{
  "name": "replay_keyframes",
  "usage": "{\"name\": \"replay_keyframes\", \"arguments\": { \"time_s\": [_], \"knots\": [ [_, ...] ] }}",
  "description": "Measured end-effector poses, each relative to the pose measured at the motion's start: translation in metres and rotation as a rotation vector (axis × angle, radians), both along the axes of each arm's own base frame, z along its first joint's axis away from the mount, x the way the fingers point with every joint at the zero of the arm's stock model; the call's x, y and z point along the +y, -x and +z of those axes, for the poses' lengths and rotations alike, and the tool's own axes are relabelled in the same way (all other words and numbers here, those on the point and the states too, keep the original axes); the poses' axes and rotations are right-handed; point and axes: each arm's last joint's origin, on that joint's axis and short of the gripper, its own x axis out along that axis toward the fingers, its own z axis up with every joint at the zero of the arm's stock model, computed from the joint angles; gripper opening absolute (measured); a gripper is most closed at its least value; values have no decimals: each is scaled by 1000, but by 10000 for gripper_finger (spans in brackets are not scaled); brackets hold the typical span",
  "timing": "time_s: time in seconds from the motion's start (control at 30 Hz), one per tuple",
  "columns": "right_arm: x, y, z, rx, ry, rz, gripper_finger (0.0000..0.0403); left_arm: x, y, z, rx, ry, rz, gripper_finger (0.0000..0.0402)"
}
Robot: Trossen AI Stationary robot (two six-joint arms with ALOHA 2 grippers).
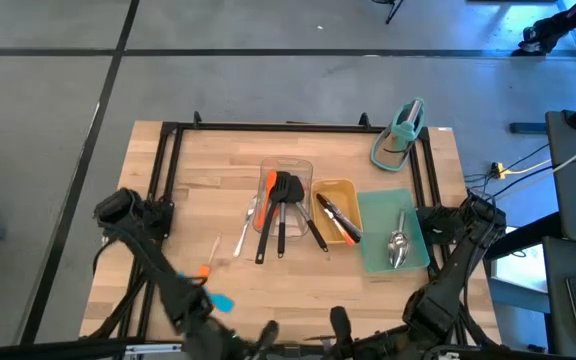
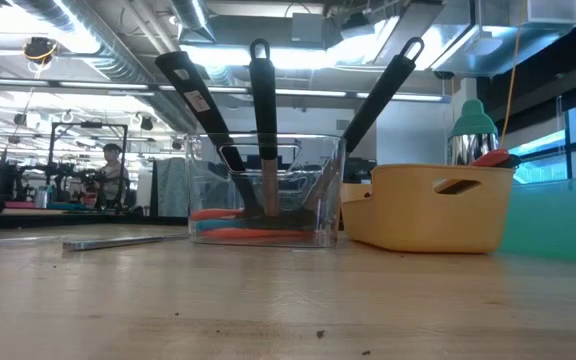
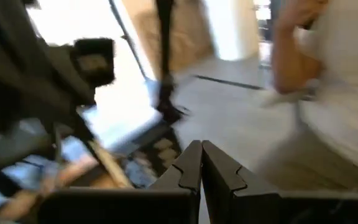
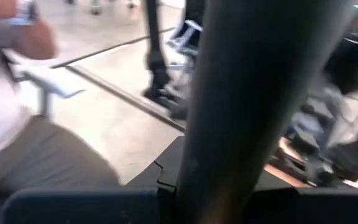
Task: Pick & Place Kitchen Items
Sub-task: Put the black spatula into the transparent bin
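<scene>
My right gripper point(image 1: 340, 322) is at the table's near edge, shut on a black-handled utensil point(image 4: 253, 93) that fills its wrist view. My left gripper point(image 3: 201, 155) is shut on nothing and sits beside it at the near edge point(image 1: 268, 335). A clear tray point(image 1: 286, 166) holds an orange spatula point(image 1: 268, 190) and black turners point(image 2: 258, 120) that lean against its walls. Tongs point(image 1: 336, 220) lie in the yellow tray point(image 1: 336, 187), and steel spoons point(image 1: 398, 245) lie in the teal tray point(image 1: 378, 215). A steel utensil point(image 1: 243, 235) and an orange and blue spatula point(image 1: 213, 290) lie on the table. My right gripper holds the utensil's thick black handle point(image 4: 197, 168) between its two fingers. The handle rises away from the fingers, close in front of the wrist camera. The utensil's working end is out of view, so I cannot tell what kind it is.
A teal stand point(image 1: 400, 135) sits at the table's far right corner. A black frame point(image 1: 168, 160) runs along the table's left, far and right sides. A person in a white top point(image 3: 328, 74) is close beyond the near edge. Bare wood lies between the trays and the near edge.
</scene>
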Motion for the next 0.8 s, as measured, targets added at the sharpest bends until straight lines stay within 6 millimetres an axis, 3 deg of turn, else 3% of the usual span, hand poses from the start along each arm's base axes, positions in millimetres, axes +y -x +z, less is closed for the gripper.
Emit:
{"name": "replay_keyframes", "arguments": {
  "time_s": [0.1,0.23,0.37,0.43,0.5,0.63,0.8],
  "knots": [
    [-1,-2,-2,40,-15,96,54,25,-14,4,102,46,-40,3],
    [-4,-7,-6,129,-36,302,54,59,-23,29,160,188,-174,2],
    [-9,-12,-12,219,-43,446,54,61,-21,41,178,306,-459,6],
    [-12,-15,-17,250,-50,499,54,57,-18,42,150,296,-494,7],
    [-15,-18,-21,267,-45,541,54,53,-17,41,94,259,-393,8],
    [-25,-29,-21,260,-83,512,54,49,-15,39,-12,153,-26,16],
    [-35,-40,-25,270,-80,356,54,36,-2,36,-67,71,281,70]
  ]
}}
